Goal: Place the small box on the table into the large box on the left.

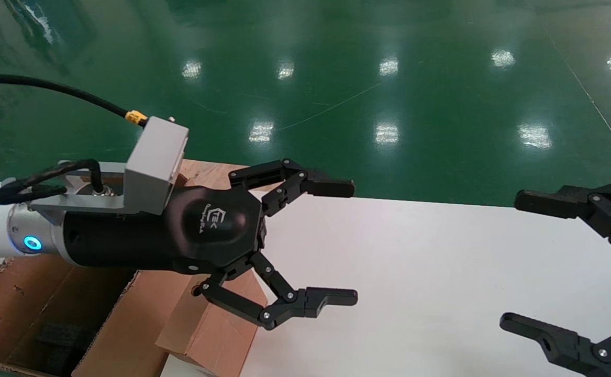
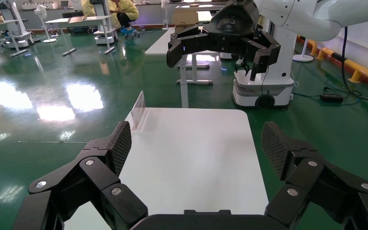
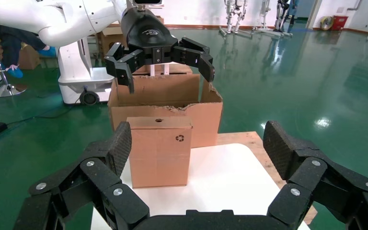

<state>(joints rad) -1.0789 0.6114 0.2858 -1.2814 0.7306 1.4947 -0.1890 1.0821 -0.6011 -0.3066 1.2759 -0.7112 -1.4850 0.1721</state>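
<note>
Small box (image 3: 159, 151) under spread left gripper (image 1: 331, 243)

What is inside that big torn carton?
Inside the large box, the head view shows black foam blocks low down. The left gripper, open above it, covers the rest.

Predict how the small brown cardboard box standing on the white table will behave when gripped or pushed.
The small brown cardboard box stands upright on a narrow base, so a high push would probably tip it. Its plain card faces look stiff and easy to grip. It is probably light.
</note>
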